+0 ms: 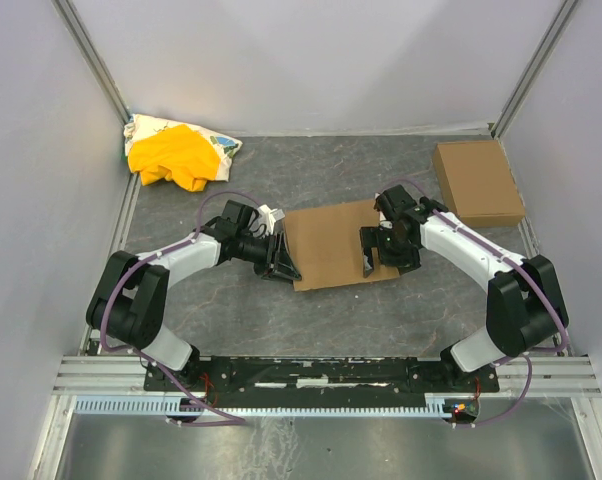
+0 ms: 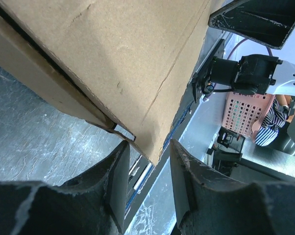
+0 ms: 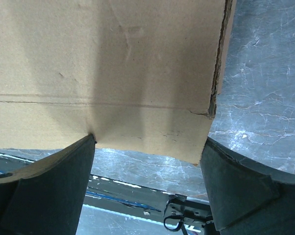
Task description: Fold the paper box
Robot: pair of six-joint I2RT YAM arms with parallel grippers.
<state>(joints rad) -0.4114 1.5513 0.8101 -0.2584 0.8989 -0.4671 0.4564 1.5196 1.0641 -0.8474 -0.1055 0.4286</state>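
While the paper box [image 1: 331, 245] lies on the counter [image 1: 381, 160], left hand [image 1: 284, 260] narrowly parted around its corner, right hand [image 1: 370, 252] spread wide.

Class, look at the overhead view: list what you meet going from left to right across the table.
Crumpled yellow cloth → left pincer → flat brown corrugated cardboard paper box → right pincer → smaller closed brown cardboard box.

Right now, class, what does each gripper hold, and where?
The left gripper holds a corner of the brown corrugated cardboard mailer; the right gripper gapes open at its edge.
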